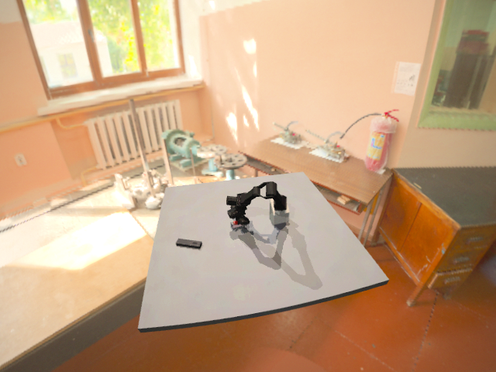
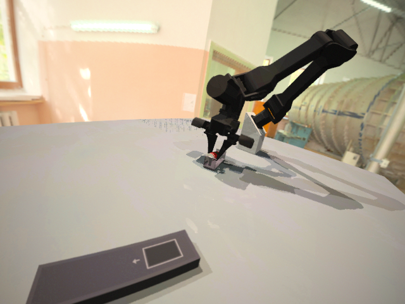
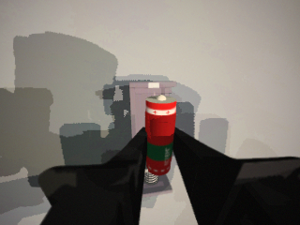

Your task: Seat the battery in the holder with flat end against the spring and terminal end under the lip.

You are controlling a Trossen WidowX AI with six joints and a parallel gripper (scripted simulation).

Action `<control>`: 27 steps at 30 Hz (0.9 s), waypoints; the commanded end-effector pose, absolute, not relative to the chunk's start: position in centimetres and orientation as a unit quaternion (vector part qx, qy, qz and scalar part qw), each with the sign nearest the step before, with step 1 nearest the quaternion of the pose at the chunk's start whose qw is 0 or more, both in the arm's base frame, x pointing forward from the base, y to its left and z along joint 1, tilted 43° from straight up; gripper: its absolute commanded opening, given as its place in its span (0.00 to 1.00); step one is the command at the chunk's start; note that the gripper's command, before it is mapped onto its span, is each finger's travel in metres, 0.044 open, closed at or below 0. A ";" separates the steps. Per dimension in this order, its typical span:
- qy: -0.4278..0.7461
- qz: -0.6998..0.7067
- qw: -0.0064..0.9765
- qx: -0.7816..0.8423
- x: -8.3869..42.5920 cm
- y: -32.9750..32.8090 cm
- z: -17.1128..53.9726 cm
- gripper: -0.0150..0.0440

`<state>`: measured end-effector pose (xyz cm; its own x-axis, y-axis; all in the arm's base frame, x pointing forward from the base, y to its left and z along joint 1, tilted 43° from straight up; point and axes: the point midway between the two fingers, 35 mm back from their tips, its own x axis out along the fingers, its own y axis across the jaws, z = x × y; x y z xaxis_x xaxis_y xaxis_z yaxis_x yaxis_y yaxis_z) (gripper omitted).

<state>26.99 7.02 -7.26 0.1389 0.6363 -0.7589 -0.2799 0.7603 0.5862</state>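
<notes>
Looking down from the wrist: red-and-green battery (image 3: 159,136) gripped at its middle between the two black fingers, nub end pointing away toward the far lip of the grey holder (image 3: 152,89), coil spring (image 3: 150,177) visible just below the near end. From the side, only a sliver of red and white showing over the holder (image 2: 211,162), spring hidden. Dark flat slab (image 2: 114,270) with a white-outlined rectangle and small arrow lying on the table (image 2: 98,183), well apart from the holder. Grey base block (image 2: 252,137) just behind. Arm (image 2: 287,65) folded at the elbow, wrist pitched steeply down.
</notes>
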 end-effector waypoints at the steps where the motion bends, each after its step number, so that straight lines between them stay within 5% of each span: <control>1: 0.596 0.313 0.725 0.146 26.4 7.3 -7.7 0.40; 27: 0.653 0.324 0.675 0.112 26.4 7.7 -7.3 0.40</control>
